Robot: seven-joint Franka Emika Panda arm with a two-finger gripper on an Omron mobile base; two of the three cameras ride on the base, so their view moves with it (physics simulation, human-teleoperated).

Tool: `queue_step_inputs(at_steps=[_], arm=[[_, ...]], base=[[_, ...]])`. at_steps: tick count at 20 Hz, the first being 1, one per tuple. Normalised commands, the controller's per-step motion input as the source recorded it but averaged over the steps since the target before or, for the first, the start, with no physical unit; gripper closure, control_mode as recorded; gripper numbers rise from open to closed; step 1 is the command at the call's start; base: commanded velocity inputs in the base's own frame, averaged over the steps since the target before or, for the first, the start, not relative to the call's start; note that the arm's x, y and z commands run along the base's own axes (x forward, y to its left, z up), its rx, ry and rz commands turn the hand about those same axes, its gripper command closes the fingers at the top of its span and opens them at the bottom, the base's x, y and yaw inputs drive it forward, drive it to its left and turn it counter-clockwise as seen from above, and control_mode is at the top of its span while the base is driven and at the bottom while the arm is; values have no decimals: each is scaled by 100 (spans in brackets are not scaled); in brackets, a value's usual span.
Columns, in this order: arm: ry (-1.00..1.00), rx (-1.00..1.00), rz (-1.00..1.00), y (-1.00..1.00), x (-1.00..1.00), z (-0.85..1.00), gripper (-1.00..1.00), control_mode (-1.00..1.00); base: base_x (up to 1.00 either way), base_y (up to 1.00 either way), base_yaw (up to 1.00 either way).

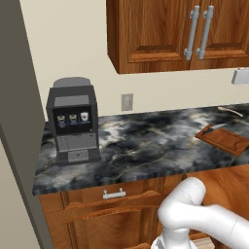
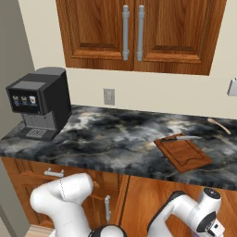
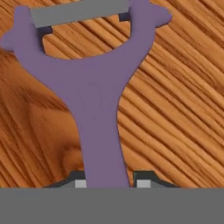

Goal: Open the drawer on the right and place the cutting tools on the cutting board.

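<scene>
**One tool on the board, a second at the gripper down in the drawer**

Nearest, the hand view shows a purple Y-shaped peeler with a grey blade bar (image 3: 98, 100) lying on the smooth orange-brown wood lining of the drawer (image 3: 175, 109). Its handle runs down between the two dark finger tips of the gripper (image 3: 109, 183). The tips sit just beside the handle on either side, but whether they are already pinching it or only straddling it cannot be told from this view.

In the right base view the white arm reaches down low, below the edge of the dark marbled stone counter (image 2: 106, 134).

Farther off, on the counter, lies the thin reddish-brown wooden cutting board with a groove round its rim (image 2: 183, 152). A short knife with a silver blade and dark handle (image 2: 185, 137) rests across its far edge, which reads as one tool already delivered.

As a judgement, the drawer is open and the task is roughly half done: the peeler has yet to be lifted out and set on the board beside the knife.
</scene>
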Motion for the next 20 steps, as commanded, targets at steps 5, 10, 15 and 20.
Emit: queue_step_inputs(at_steps=[5,10,15,20], arm=[[0,0,-1,4,0,64,100,-100],[0,0,-6,26,-2,100,100,-100],[0,0,-9,57,-7,100,100,-100],[0,0,-10,75,8,100,100,-100]], base=[[0,0,0],[0,0,0],[0,0,0],[0,0,0]])
